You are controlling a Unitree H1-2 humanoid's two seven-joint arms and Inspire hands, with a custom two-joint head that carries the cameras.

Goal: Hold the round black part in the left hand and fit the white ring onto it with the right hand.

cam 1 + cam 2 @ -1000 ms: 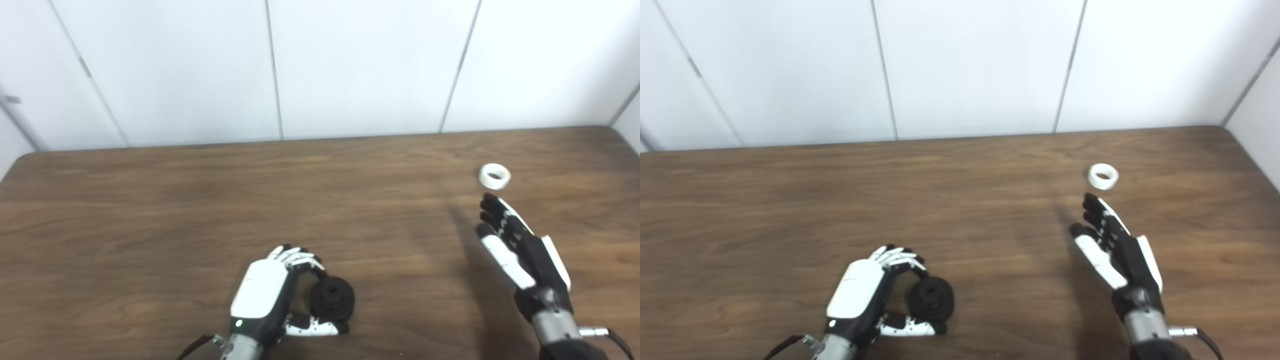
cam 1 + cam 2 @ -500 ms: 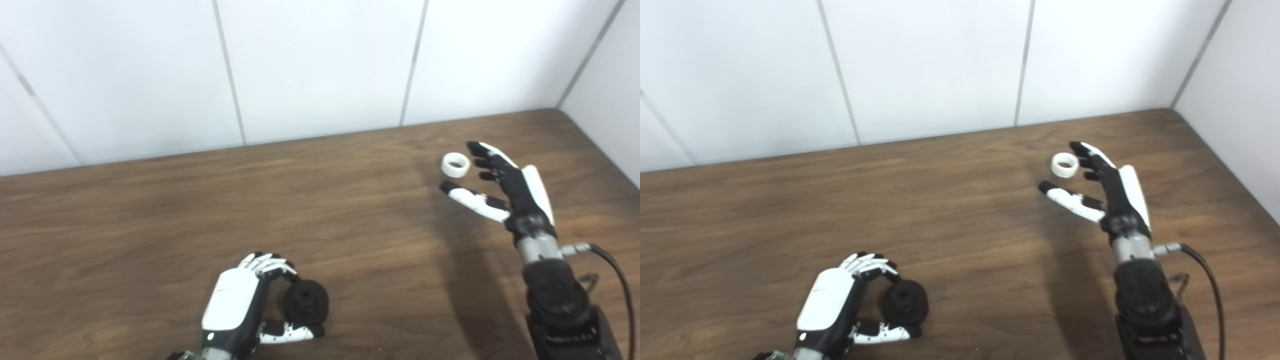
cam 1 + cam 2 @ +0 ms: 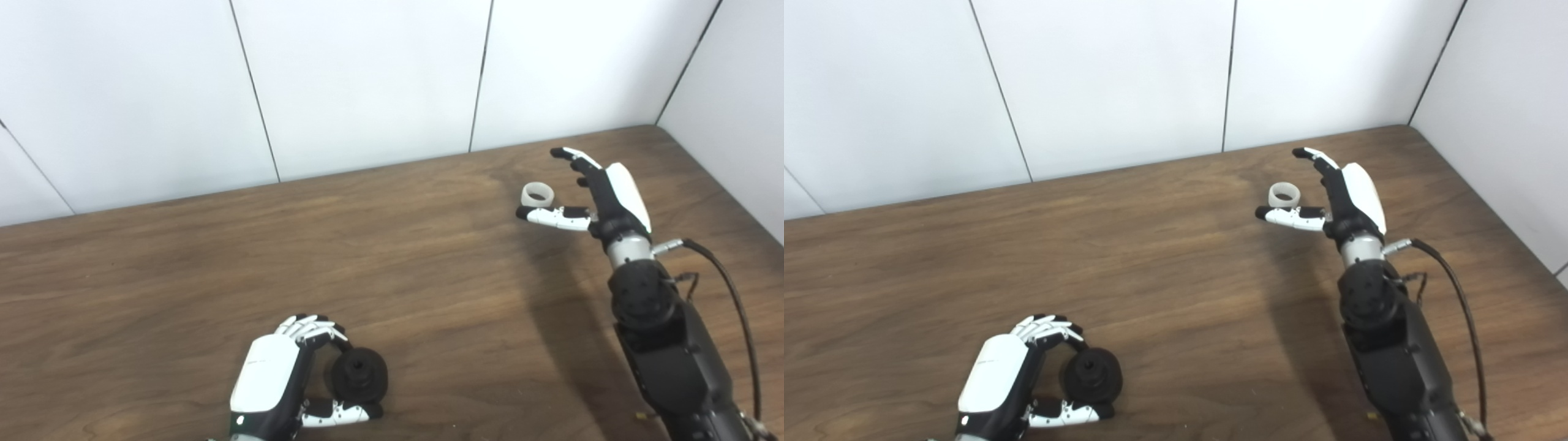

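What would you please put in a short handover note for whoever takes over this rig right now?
Left hand: shut on the round black part, low over the near side of the brown wooden table.
Right hand: open, fingers and thumb spread around the small white ring, not closed on it.
The white ring sits on the table at the far right, between the right thumb and fingers.
Done: the black part is gripped.
Left: close the right hand on the ring, carry it across to the black part and fit it on.
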